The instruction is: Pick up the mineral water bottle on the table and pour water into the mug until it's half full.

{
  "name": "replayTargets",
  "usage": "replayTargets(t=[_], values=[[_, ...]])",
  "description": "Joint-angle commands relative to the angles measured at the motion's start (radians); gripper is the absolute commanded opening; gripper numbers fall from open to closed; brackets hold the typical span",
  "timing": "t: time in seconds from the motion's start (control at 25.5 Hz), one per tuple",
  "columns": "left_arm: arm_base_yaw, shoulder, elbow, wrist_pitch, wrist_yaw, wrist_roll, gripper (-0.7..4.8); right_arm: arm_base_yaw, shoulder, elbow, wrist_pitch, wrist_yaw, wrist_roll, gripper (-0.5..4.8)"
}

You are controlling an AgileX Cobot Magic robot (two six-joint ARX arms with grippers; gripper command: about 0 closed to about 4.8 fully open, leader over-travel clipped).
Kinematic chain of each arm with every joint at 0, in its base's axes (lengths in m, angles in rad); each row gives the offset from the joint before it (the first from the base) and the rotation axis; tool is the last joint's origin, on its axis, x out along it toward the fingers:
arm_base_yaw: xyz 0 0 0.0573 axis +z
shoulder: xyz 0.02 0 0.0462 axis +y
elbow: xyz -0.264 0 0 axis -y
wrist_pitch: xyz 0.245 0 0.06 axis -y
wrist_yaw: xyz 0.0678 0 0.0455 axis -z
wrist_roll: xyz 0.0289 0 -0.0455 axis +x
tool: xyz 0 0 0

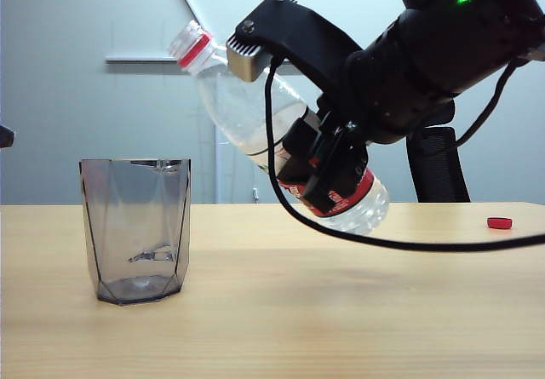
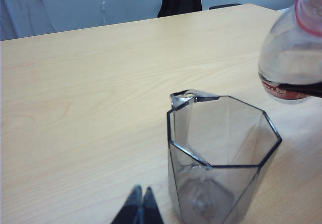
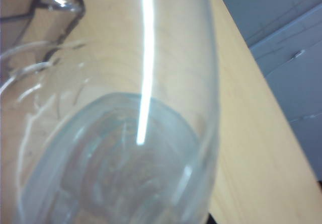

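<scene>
While the right gripper [image 1: 328,170] clamped the tilted mineral water bottle [image 1: 255,115] above the table [image 1: 341,311], neck toward the mug [image 1: 136,230] near the left edge, the left gripper [image 2: 139,206] sat closed beside the mug.

My right hand [image 1: 328,170] is black. The bottle [image 1: 255,115] is clear with a red label. The mug [image 1: 136,226] is smoky grey. The tabletop [image 1: 341,311] is light wood.
</scene>
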Motion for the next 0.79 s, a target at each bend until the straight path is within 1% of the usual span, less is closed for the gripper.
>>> replayTargets(t=[0.04, 0.12, 0.31, 0.43, 0.63, 0.79], values=[[0.000, 0.000, 0.002, 0.007, 0.001, 0.000, -0.02, 0.002, -0.010, 0.014, 0.062, 0.010, -0.068, 2.10], [0.000, 0.000, 0.002, 0.007, 0.001, 0.000, -0.02, 0.002, -0.010, 0.014, 0.063, 0.011, -0.115, 2.10], [0.000, 0.000, 0.002, 0.007, 0.001, 0.000, -0.02, 0.001, -0.010, 0.014, 0.064, 0.010, -0.140, 2.10], [0.000, 0.001, 0.002, 0.006, 0.001, 0.000, -0.02, 0.001, 0.010, 0.018, 0.073, 0.011, -0.186, 2.10], [0.000, 0.001, 0.002, 0.007, 0.000, 0.000, -0.02, 0.001, 0.082, 0.092, 0.067, 0.057, -0.188, 2.10], [0.000, 0.000, 0.002, 0.006, 0.000, 0.000, -0.02, 0.001, 0.097, 0.116, 0.065, 0.077, -0.199, 2.10]])
